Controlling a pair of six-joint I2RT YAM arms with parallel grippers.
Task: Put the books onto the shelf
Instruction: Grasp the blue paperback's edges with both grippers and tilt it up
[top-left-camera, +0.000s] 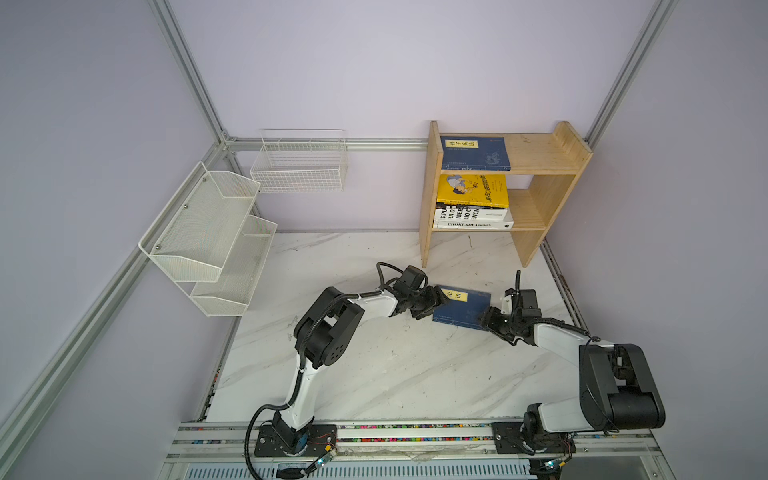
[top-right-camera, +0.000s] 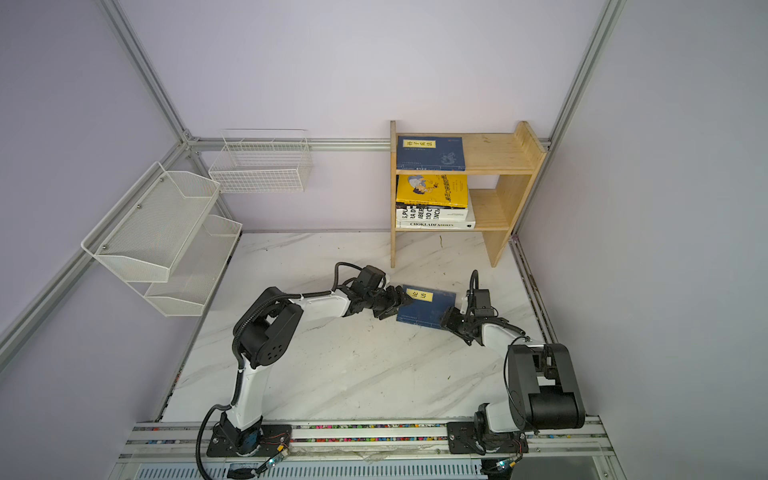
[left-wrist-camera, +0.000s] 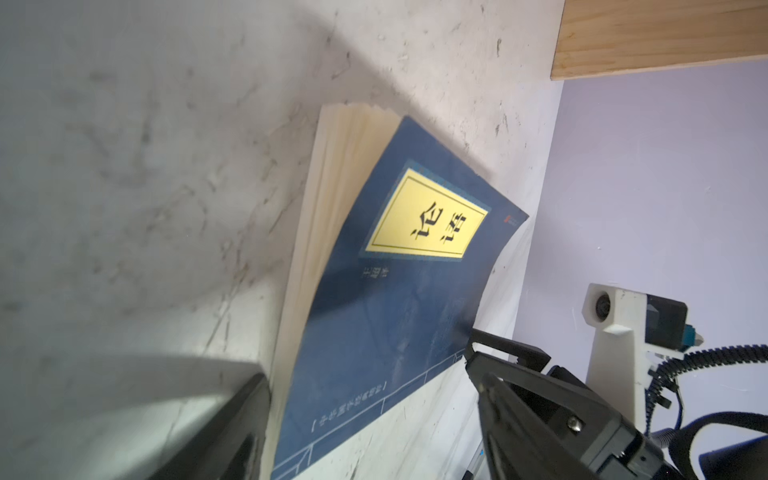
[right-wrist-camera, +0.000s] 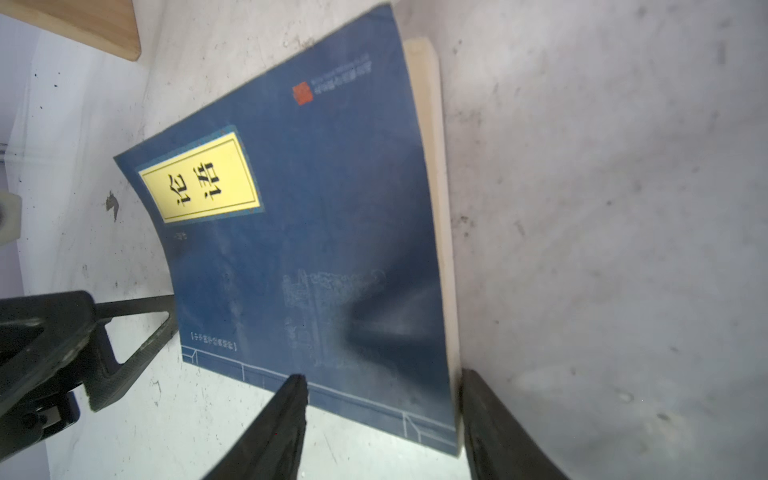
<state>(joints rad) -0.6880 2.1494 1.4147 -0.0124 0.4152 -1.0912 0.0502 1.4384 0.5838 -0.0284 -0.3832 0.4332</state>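
A navy book with a yellow label (top-left-camera: 461, 309) (top-right-camera: 428, 307) lies on the marble table between both grippers, its cover bowed. My left gripper (top-left-camera: 432, 307) (left-wrist-camera: 370, 370) is open at the book's left edge, one finger (left-wrist-camera: 249, 415) against the page block. At the front right corner (right-wrist-camera: 449, 415) stands my right gripper (top-left-camera: 486, 320) (right-wrist-camera: 380, 374), open, one fingertip (right-wrist-camera: 295, 399) over the cover and the other beside the pages. The wooden shelf (top-left-camera: 540, 153) (top-right-camera: 498, 153) holds another navy book (top-left-camera: 473, 153) on top, and a yellow book (top-left-camera: 471, 191) stacked on two white ones (top-left-camera: 473, 220) lower down.
A white mesh tiered rack (top-left-camera: 208, 237) hangs on the left wall and a white wire basket (top-left-camera: 299, 166) on the back wall. The shelf's side panel (left-wrist-camera: 665, 33) (right-wrist-camera: 83, 25) stands just behind the book. A metal rail (top-left-camera: 374, 432) carries both arm bases at the table's front.
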